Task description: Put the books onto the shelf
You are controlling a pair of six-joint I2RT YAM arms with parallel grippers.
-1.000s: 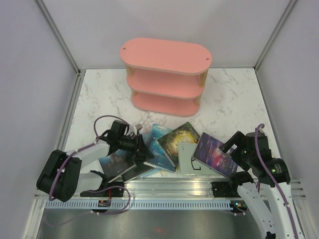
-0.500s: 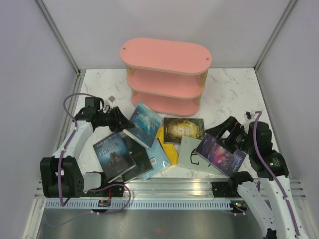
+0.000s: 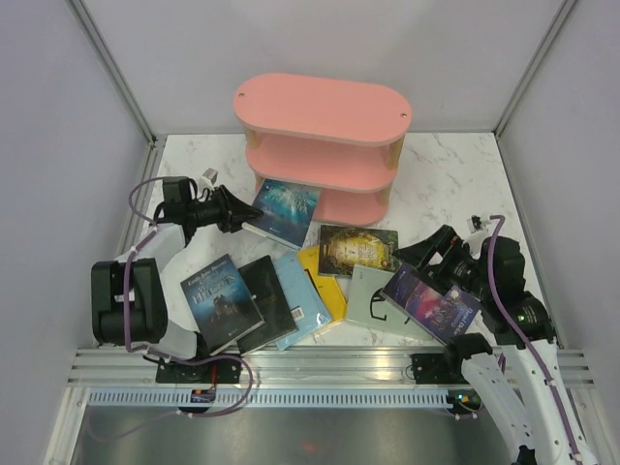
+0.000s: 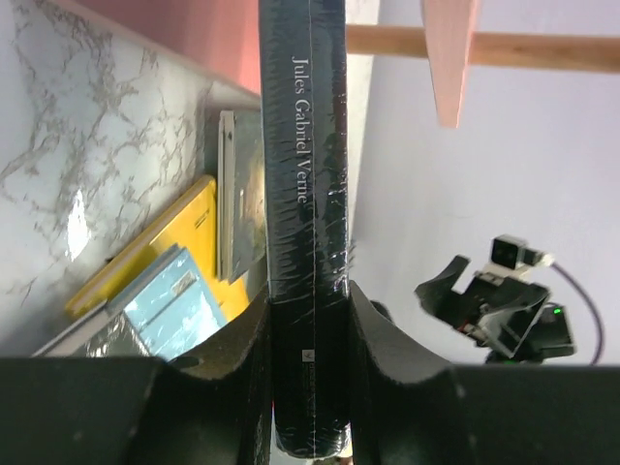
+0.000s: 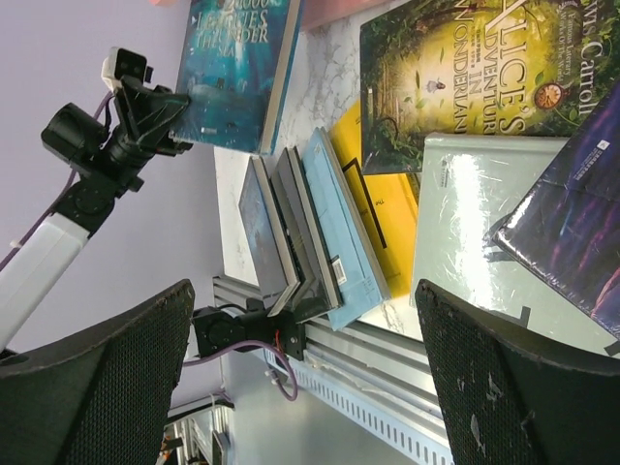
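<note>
In the top view we see the shelf (image 3: 323, 145) at upper centre. Left of centre, the left gripper (image 3: 242, 215) is clamped on a blue book (image 3: 286, 206), which is lifted and tilted partly in over the lowest pink board. The other books lie overlapping across the lower middle: a dark fantasy one (image 3: 221, 300) to the left, a yellow one (image 3: 327, 283) in the centre and a purple one (image 3: 431, 302) to the right. The right gripper (image 3: 431, 254) hangs at the right, by the purple book, holding nothing.

In the left wrist view both fingers (image 4: 383, 373) press the blue book's dark spine (image 4: 308, 145), which runs up the middle of the frame.

In the right wrist view the fingers (image 5: 107, 387) stand spread wide at the bottom corners with only air between them. The held blue book (image 5: 237, 68) is at the upper left.
</note>
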